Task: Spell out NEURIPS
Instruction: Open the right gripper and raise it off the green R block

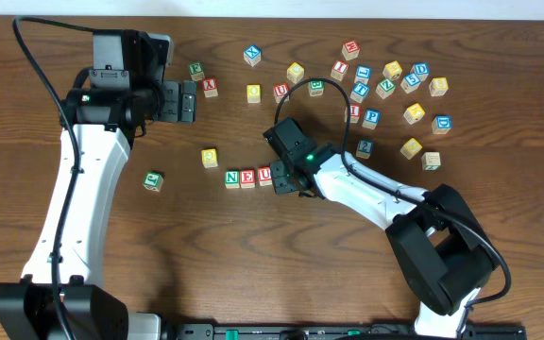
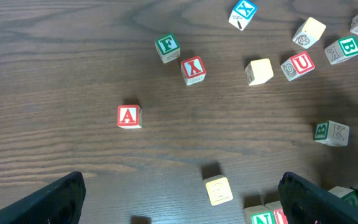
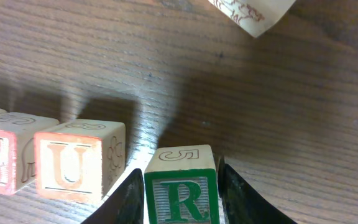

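The right gripper (image 3: 180,202) is clamping the R cube (image 3: 180,163) at lower centre of its wrist view, just right of the U cube (image 3: 73,163) ending the N-E-U row (image 1: 247,177); the left gripper (image 1: 189,101) is hovering upper left, jaws apart.

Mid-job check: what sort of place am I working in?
Probably a robot lab bench rather than a home: a wood-grain table, a left arm and right arm mounted along one edge, and alphabet cubes scattered across it.

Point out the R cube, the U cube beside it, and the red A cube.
R cube (image 3: 181,200): right wrist view, green-lettered front face.
U cube (image 3: 71,165): right wrist view, red-lettered front face.
A cube (image 2: 128,116): left wrist view, lettered top face.
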